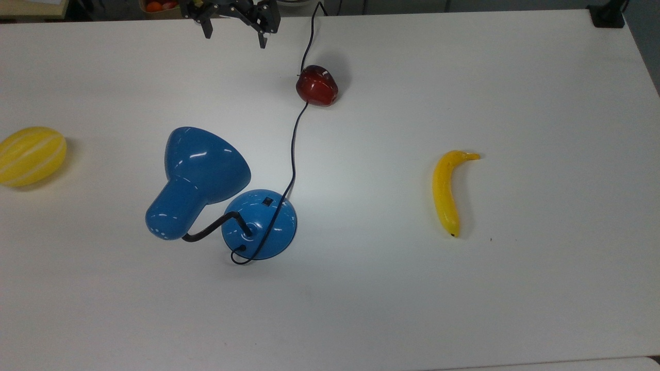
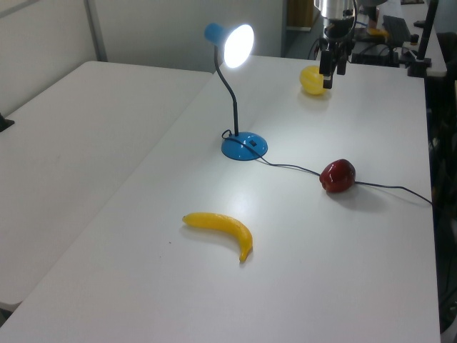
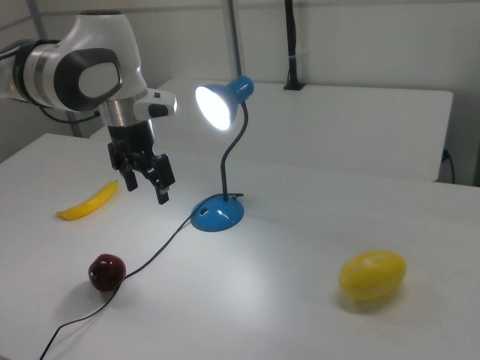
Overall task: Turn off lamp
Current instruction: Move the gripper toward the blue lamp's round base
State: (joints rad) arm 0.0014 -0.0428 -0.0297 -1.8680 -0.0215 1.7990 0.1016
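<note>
Glowing lamp (image 3: 223,150), one apple (image 3: 106,271), banana (image 3: 88,202), melon (image 3: 372,274) (gripper (image 3: 145,184) spread).

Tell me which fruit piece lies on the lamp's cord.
The red apple: the black cord runs under it. The banana and yellow melon lie well clear.

Top overhead; left, right opposite, sharing table (image 1: 464,288).

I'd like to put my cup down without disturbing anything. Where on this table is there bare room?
Widest bare stretch: beyond the banana, toward the top view's right. Also open between the melon and lamp. Crowded: around the lamp base, cord, apple and gripper.
</note>
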